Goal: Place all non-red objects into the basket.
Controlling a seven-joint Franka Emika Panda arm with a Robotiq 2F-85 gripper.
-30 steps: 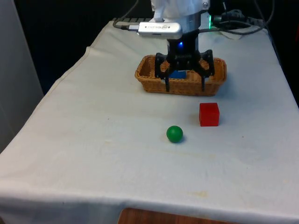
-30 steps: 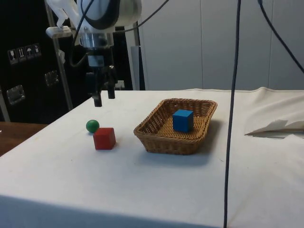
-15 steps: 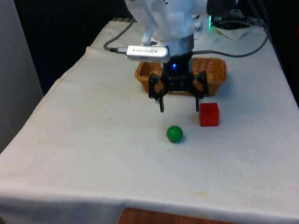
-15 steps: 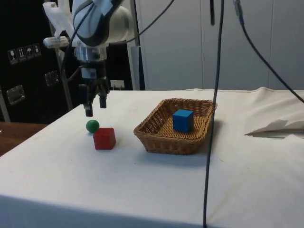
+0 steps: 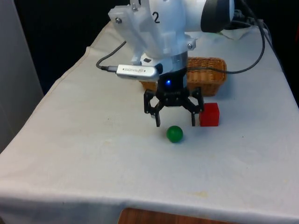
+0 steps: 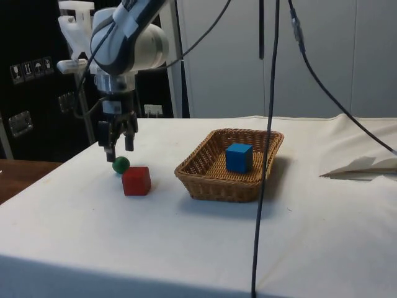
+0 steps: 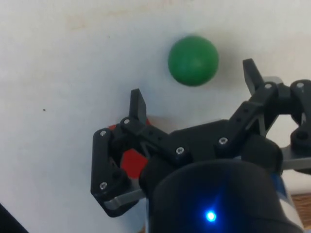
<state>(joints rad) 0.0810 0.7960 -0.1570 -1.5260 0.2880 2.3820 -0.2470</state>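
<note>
End effector (image 5: 175, 122) hangs spread wide just above the ball (image 5: 174, 134), so it's the reach step; looks like it needs to drop lower and close before heading to the basket (image 5: 210, 84).

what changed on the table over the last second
The gripper moved away from the basket, across the table toward the front camera and downward, and now hangs open just above the green ball, beside the red cube. It has taken hold of nothing. The green ball, the red cube, the basket and the blue cube inside it stayed where they were.
</note>
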